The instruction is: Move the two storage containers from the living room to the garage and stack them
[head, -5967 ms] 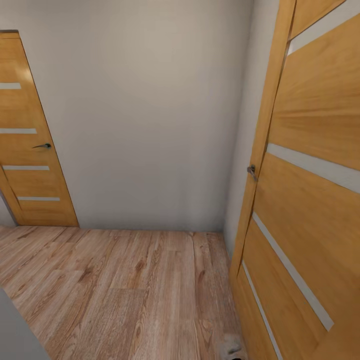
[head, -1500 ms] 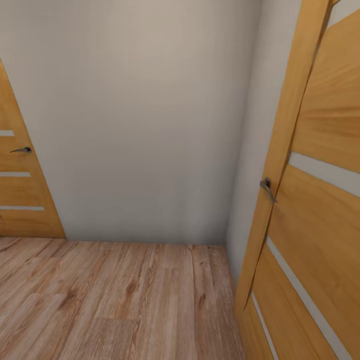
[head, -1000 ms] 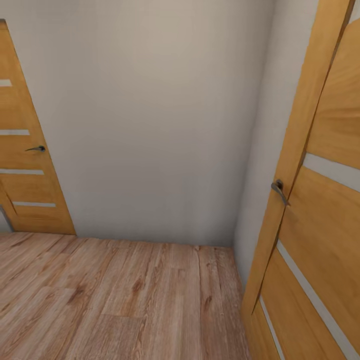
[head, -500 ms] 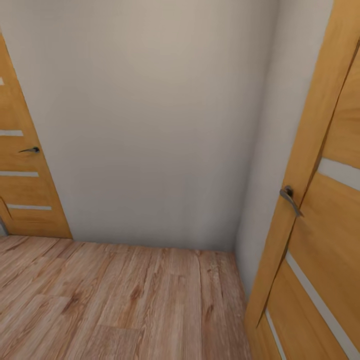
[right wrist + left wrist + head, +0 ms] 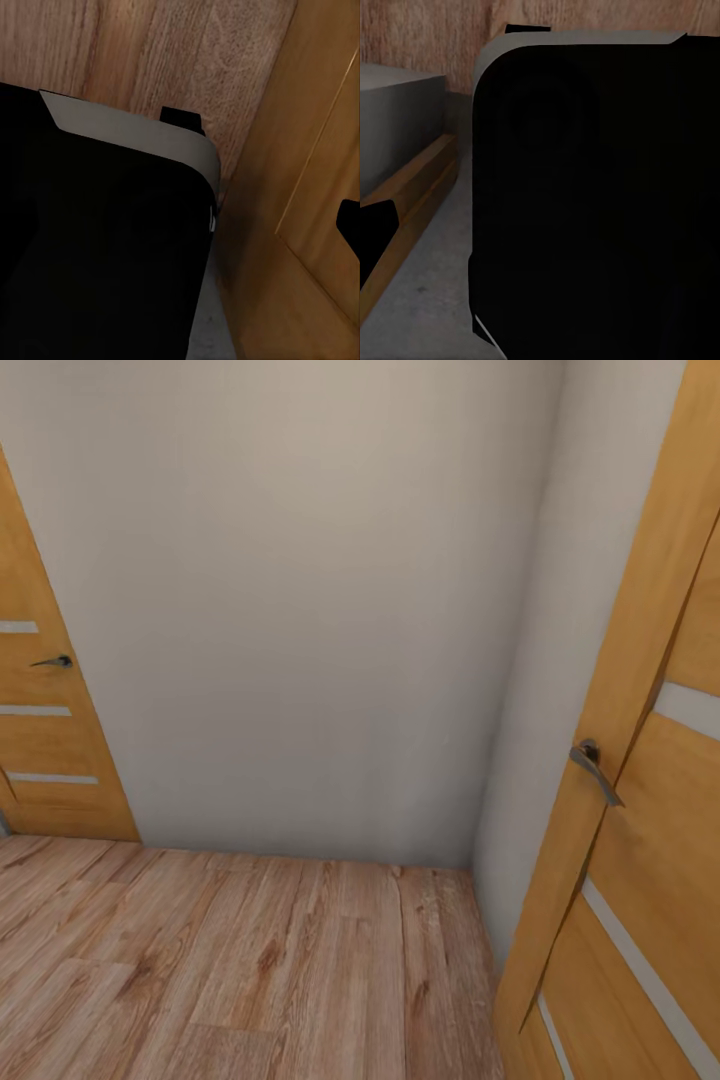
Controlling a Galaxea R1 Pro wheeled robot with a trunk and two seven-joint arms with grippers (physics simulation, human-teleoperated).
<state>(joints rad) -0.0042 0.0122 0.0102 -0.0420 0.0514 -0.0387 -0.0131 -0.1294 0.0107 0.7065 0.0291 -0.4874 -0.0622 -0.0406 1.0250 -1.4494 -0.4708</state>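
Transit moment, judged from the corridor ahead with wood planks but grey concrete still underfoot, so cannot tell whether this is the garage. Nearest: dark robot body (image 5: pixel 585 210) close in front of the left wrist camera, same dark bulk (image 5: pixel 97 247) in the right wrist view, which suggests arms tucked in against the trunk for driving rather than reaching. Jaws on both arms: cannot tell whether apart, together or clamped on anything, only small dark slivers at the frame edges, too little to read. Storage containers: whereabouts cannot be told from these pictures. Next out in the head view, light plank floor (image 5: pixel 250 960) from 6 o'clock up to mid-frame. Close at 3 to 4 o'clock, orange wooden door (image 5: pixel 640 880) with pale inlay strips, lever handle (image 5: pixel 596 768) pointing into the passage; looks swung open towards the robot, hence a snag risk for the right side on a turn. Same door wood just beside the dark bulk in the right wrist view, so clearance there judged tight. Farther, plain pale wall (image 5: pixel 300 610) at 12 o'clock, closing the way straight ahead. Farthest, second orange door (image 5: pixel 40 740) at 9 o'clock, shut as far as can be seen, small dark handle (image 5: pixel 52 661) on it. Likely need: turn towards one of the doorways, slowly, minding the near door.
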